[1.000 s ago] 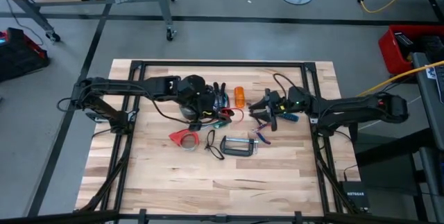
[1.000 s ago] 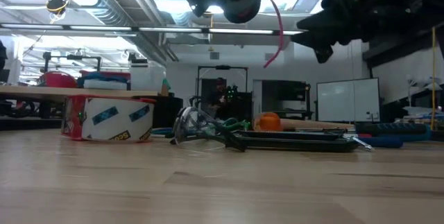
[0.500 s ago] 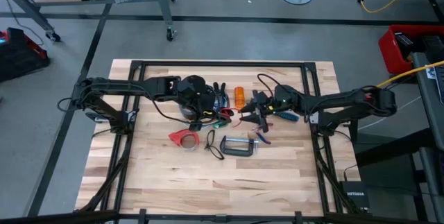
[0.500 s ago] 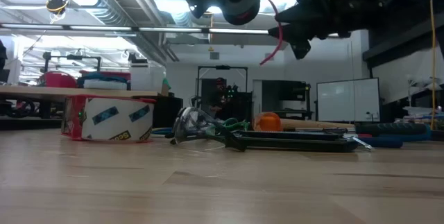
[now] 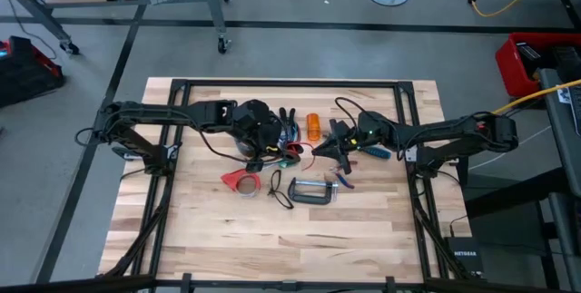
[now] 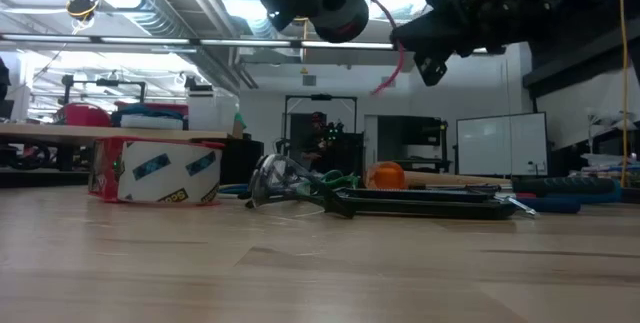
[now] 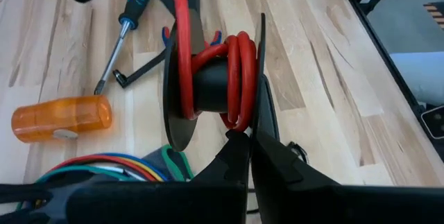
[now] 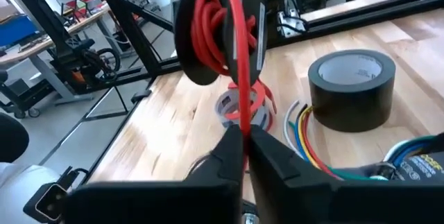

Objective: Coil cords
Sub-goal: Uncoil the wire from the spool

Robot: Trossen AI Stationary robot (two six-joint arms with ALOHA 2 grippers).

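Butcher-block desk (image 5: 272, 239), cluttered mid-span. Right jaws (image 8: 243, 137), spread a second ago, now pinched on red cord (image 8: 239, 78) just ahead of black spool (image 7: 215, 85). Left jaws (image 7: 248, 148) pressed onto spool flange. Winding likely resumes; remaining coloured cords (image 7: 104, 163) below spool.

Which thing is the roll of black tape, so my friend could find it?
Start at the wooden table and find the left arm's black spool wound with red cord. The tape roll stands on the table just below it, beside loose coloured wires. It alone is a fat, plain dark ring with a hollow middle.
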